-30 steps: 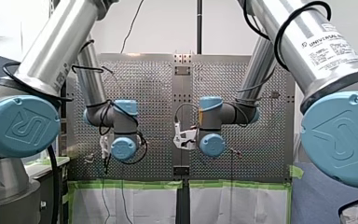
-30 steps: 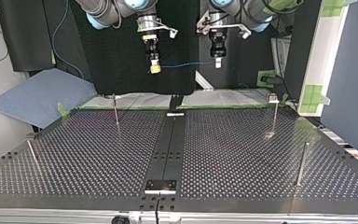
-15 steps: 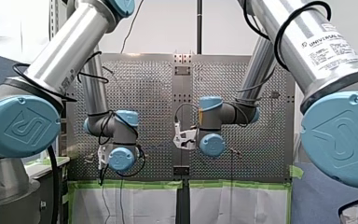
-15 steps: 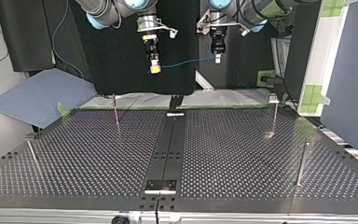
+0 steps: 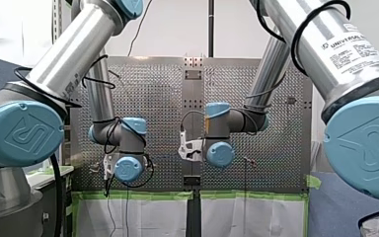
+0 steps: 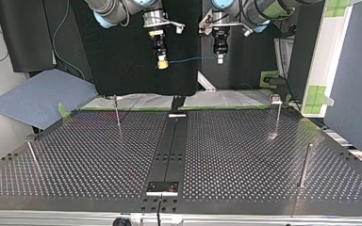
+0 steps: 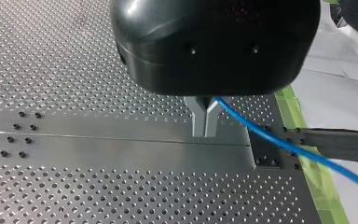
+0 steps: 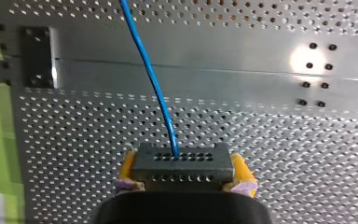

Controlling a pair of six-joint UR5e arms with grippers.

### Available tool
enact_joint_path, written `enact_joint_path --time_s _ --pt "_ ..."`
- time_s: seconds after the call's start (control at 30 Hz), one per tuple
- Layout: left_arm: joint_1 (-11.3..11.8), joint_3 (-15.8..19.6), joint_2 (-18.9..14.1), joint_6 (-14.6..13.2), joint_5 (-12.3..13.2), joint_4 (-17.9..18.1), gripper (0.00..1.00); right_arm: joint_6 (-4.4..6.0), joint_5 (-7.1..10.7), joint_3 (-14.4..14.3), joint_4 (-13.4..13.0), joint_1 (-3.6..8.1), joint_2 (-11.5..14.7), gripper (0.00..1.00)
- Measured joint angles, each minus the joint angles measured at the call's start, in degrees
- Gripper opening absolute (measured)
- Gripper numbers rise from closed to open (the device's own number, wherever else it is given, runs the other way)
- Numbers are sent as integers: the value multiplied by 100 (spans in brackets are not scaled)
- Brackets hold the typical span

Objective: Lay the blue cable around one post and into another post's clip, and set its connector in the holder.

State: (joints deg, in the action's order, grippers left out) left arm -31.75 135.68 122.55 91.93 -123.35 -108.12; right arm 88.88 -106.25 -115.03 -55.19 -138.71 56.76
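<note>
perforated metal makes up the whole work surface: the table (image 6: pixel 245 155) is a field of holes split by a dark centre strip (image 6: pixel 172 150), with green tape (image 7: pixel 319 189) along one edge and a blue cloth (image 6: pixel 37 96) lying off its far left corner in the top view.

from the top view both grippers hang high over the far edge, well above the table. the right gripper (image 6: pixel 162 63) is at that view's left and the left gripper (image 6: pixel 220 58) at its right. the blue cable (image 6: pixel 188 60) is strung almost level between them.

the wrist views show each grip up close. the right gripper's yellow pads (image 8: pixel 240 169) are clamped on either side of the dark connector (image 8: pixel 182 167), and the cable leaves its front face. the left gripper's metal fingers (image 7: pixel 199 119) are pressed together on the cable, which runs off past the taped edge.

the front view shows only elbows and blue-capped wrists, with both sets of fingertips hidden.

four thin posts (image 6: pixel 117 110) stand near the table's corners, and the far right one in the top view carries a small clip head (image 6: pixel 276 99). the cable hangs apart from all of them. a small holder block sits on top of the near left post, well apart from the connector, which is not yet set in it.
</note>
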Motion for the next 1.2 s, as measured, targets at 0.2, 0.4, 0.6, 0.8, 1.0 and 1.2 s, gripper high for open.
enact_joint_path --time_s 0.2,0.4,0.6,0.8,1.0,1.2 --pt "0 0 0 0 0 0 0 292 -2 1 289 -10 -2 0" --pt "0 0 0 0 0 0 0 442 -2 1 410 -12 -1 0" --pt "-124 9 -123 124 -124 -124 9 466 -88 24 465 50 14 0" --pt "-439 -62 -443 443 -443 -442 9 581 -415 91 662 116 305 0" --pt "-396 -108 -729 635 -729 -731 9 602 -613 138 744 149 614 0" --pt "-128 -122 -1023 740 -818 -1022 9 575 -628 332 936 154 888 0"
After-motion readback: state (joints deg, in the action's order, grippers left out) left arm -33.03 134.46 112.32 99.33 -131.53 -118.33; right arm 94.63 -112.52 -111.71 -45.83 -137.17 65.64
